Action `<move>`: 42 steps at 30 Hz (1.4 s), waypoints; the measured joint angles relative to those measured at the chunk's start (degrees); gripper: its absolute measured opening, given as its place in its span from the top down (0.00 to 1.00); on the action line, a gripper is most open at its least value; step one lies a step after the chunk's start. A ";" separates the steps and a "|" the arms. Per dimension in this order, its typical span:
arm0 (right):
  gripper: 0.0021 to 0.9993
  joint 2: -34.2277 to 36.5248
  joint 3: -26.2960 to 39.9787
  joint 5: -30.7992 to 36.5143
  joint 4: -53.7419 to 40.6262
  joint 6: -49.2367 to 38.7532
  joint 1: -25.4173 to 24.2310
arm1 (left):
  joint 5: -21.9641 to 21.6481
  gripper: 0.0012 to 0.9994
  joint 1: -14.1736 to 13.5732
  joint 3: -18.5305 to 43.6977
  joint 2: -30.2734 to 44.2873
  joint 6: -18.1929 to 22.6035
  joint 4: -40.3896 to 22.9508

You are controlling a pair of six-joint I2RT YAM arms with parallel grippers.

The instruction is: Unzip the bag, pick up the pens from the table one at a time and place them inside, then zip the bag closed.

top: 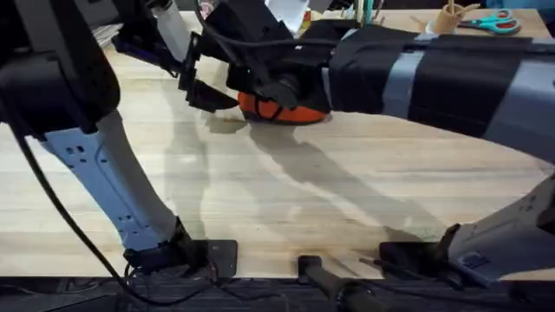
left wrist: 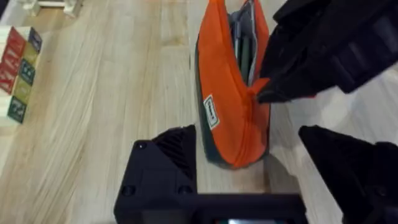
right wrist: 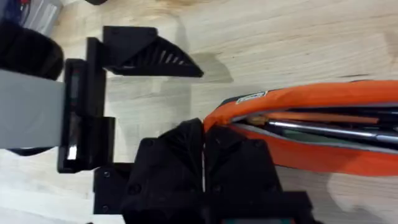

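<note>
Light wooden table (top: pixel 286 191), my bag (left wrist: pixel 233 93) lying far-centre, mouth gaping, pens (right wrist: pixel 323 124) inside. My right gripper (right wrist: pixel 203 146) pressed together, pinching the bag's end by the zipper; left gripper (left wrist: pixel 249 162) spread just beside it. Risk: pouch drags instead of zipping if left doesn't anchor it

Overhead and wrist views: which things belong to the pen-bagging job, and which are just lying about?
Job: bag, open at its top; pens inside it; table; right gripper, shut on the bag's zipper end; left gripper, open near the bag.
Lying about: teal-handled scissors; lettered blocks.
</note>
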 joint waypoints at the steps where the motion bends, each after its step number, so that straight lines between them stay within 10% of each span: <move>1: 0.97 0.01 0.00 0.00 0.00 0.00 0.00 | 0.37 0.00 -0.43 0.00 0.32 -0.21 0.00; 22: 0.97 -0.01 0.01 0.00 0.00 0.00 0.00 | 2.57 0.02 -5.82 0.00 4.74 -1.76 0.02; 32: 0.97 -0.01 0.02 -0.15 -0.02 -0.02 0.00 | 2.75 0.93 -5.82 0.00 4.74 -2.09 0.61; 42: 0.97 -0.01 0.00 -0.15 -0.57 -0.02 -0.07 | 2.68 0.96 -5.82 0.00 4.74 -2.15 0.63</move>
